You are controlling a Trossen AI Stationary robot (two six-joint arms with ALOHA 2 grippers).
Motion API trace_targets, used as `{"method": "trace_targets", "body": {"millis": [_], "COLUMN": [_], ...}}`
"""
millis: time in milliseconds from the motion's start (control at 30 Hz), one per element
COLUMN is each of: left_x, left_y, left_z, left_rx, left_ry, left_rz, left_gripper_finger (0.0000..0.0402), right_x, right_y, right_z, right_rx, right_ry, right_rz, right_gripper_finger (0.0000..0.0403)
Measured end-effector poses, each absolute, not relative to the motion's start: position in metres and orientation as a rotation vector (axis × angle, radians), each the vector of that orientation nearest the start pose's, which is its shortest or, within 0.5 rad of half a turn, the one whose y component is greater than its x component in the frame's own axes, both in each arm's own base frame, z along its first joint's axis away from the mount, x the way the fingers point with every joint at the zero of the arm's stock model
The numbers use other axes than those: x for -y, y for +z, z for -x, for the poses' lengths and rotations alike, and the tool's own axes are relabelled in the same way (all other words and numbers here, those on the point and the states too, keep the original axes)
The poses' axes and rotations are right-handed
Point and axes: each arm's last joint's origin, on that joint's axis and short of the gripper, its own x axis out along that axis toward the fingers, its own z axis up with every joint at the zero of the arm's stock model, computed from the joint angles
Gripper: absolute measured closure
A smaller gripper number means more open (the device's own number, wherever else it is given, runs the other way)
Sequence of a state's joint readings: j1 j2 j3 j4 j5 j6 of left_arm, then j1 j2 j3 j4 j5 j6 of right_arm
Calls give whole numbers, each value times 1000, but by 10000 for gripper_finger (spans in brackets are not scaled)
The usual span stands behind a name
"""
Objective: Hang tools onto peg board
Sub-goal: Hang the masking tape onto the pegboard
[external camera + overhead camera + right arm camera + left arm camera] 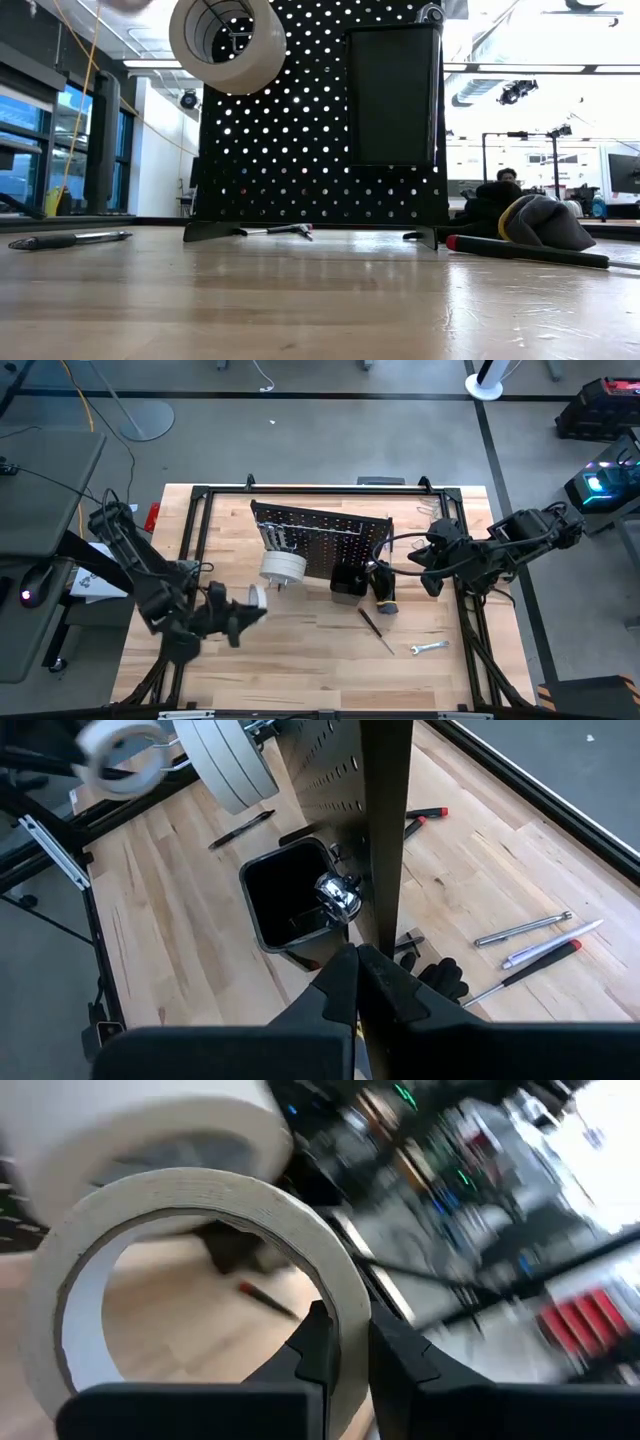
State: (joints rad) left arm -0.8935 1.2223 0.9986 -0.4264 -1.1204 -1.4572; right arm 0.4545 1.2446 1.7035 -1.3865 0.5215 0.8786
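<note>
High view: the peg board (325, 538) is being shown standing upright near the middle of the wooden table (300, 650), with a large white tape roll (283, 567) hanging on its front and a small black bin (347, 581) mounted beside that. A smaller tape roll (257, 597) is being gripped by the left gripper (250, 603), held above the table in front of the board's left end; in the left wrist view the dark fingers (322, 1350) are being seen clamped across the roll's wall. The right gripper (412, 560) is being held in the air off to the right of the board, its jaws pressed fully together; in the right wrist view they are being seen meeting clear of the panel's thin edge. A slim screwdriver (376, 629) and a silver wrench (429, 648) are lying on the table in front of the board, well apart from both grippers. A black glove-like bundle (384, 588) is lying just beside the bin.
</note>
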Motion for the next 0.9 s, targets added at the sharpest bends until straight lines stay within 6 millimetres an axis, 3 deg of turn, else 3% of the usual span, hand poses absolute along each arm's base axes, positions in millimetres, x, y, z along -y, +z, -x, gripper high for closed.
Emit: {"method": "trace_targets", "body": {"millis": [133,400,900], "left_x": [179,187,175], "left_y": [300,323,311], "left_z": [-191,-215,-224], "left_rx": [-103,-153,-265], "left_ry": [443,454,516], "left_rz": [880,692,558], "left_gripper_finger": [373,373,368], "right_x": [-68,-68,-68], "right_y": [442,442,443], "right_z": [-172,-172,-173], "right_rx": [-712,-709,-695], "right_ry": [-407,-415,-413], "right_rz": [-405,-423,-442], "right_gripper_finger": [403,403,403]}}
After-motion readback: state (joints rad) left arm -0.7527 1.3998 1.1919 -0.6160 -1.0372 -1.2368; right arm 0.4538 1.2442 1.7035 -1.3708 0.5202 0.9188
